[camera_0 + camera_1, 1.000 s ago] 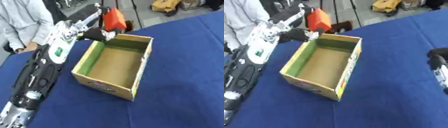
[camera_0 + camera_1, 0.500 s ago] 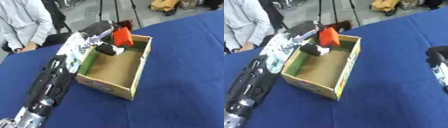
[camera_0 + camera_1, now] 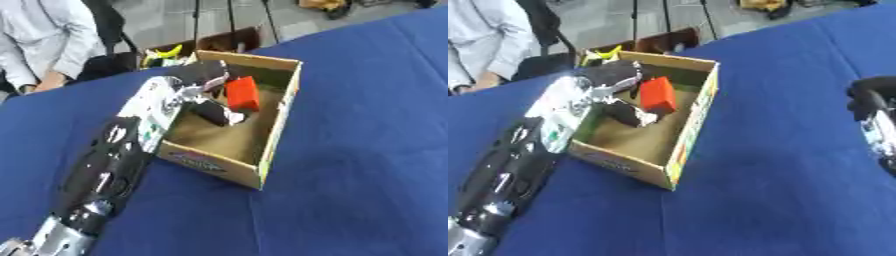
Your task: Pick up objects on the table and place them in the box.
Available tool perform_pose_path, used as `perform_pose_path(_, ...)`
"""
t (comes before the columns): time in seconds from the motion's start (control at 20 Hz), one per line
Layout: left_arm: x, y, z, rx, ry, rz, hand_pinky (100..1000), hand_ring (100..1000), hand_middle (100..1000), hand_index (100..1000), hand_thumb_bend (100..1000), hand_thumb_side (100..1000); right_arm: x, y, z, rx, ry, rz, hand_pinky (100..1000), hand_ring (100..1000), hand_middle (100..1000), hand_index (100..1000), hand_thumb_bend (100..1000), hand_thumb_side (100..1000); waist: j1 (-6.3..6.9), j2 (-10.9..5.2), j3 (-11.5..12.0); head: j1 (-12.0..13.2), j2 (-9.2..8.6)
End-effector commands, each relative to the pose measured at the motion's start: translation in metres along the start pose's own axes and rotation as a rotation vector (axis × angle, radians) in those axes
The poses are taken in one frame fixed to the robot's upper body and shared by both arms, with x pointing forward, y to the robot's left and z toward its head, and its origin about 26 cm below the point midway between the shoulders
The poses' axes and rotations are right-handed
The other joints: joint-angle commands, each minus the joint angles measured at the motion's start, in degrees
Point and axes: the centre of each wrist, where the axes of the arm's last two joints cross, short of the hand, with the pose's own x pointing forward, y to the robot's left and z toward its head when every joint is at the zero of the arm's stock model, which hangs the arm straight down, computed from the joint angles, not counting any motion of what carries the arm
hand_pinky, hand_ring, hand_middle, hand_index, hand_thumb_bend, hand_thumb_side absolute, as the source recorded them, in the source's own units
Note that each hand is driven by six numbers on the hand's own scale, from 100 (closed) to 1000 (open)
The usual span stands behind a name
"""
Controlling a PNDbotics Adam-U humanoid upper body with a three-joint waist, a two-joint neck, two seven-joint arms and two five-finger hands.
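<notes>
**Left hand inside box with red block; right hand idle at edge**

Blue table (image 3: 367, 150): cloth-covered, fills most of both views, lies askew, running up toward the right.

Left arm (image 3: 114, 170): black and silver, enters from the lower left corner, stretches diagonally up to the box, forearm crossing over the box's left wall.

Cardboard box (image 3: 278, 127): open-topped, brown inside, printed label on its near front face. Sits on the table left of centre, turned at an angle. Floor of the box bare toward the near end.

Left hand (image 3: 206, 95): inside the box at its far end, fingers curled downward, thumb part lower and toward the box middle. Red block touches or sits just beside the fingers; whether the hand clamps it or has let go, cannot tell.

Red block (image 3: 242, 93): within the box, far half, upright or slightly tilted, near the right wall but apart from it.

Right hand (image 3: 870, 97): at the right edge of the right eye view only, dark, over the table, well apart from the box. Fingers not readable.
</notes>
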Motion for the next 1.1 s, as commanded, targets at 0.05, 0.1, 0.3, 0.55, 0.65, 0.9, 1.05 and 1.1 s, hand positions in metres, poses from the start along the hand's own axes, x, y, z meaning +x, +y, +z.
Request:
perform_pose_path(0.05,0.001,0.013,0.001,0.016,-0.006,-0.036,185,481,509,651,100,594,0.009,0.000,-0.003,-0.001,-0.040,-0.007,837,796,525,709,171,481,-0.86,-1.05,0.09,0.72,0.77)
perform_pose_path(0.1,0.002,0.013,0.001,0.012,-0.011,-0.039,194,486,516,661,100,604,0.009,0.000,-0.003,-0.001,-0.040,-0.008,837,796,525,709,171,481,-0.88,-1.06,0.11,0.78,0.76)
perform_pose_path(0.3,0.004,0.014,0.002,-0.016,-0.032,-0.062,345,610,695,827,100,658,0.009,0.001,-0.003,-0.003,-0.038,-0.009,837,796,525,708,171,481,-0.88,-1.16,0.10,1.01,0.50)
perform_pose_path(0.55,0.003,0.017,0.004,-0.095,0.007,-0.121,553,803,900,999,313,616,0.009,0.001,-0.002,-0.004,-0.038,-0.012,837,795,525,707,170,482,-0.93,-1.28,0.07,1.08,0.12)
perform_pose_path(0.65,0.003,0.019,0.005,-0.116,0.036,-0.141,599,834,934,1000,459,611,0.009,0.001,-0.002,-0.005,-0.037,-0.013,836,795,525,707,169,482,-0.95,-1.33,0.09,1.07,0.01)
perform_pose_path(0.9,0.003,0.025,0.008,-0.129,0.102,-0.181,626,850,951,1000,703,633,0.009,0.002,-0.002,-0.007,-0.038,-0.016,836,795,524,707,168,482,-1.07,-1.44,0.16,1.10,-0.21)
perform_pose_path(1.05,0.003,0.032,0.013,-0.078,0.108,-0.183,614,842,944,1000,849,711,0.008,0.002,-0.002,-0.010,-0.035,-0.017,835,795,524,706,168,482,-1.16,-1.55,0.33,1.12,-0.30)
perform_pose_path(1.1,0.003,0.036,0.015,-0.049,0.108,-0.181,610,840,943,1000,896,757,0.008,0.002,-0.002,-0.011,-0.034,-0.017,835,794,524,706,168,483,-1.20,-1.61,0.42,1.09,-0.36)
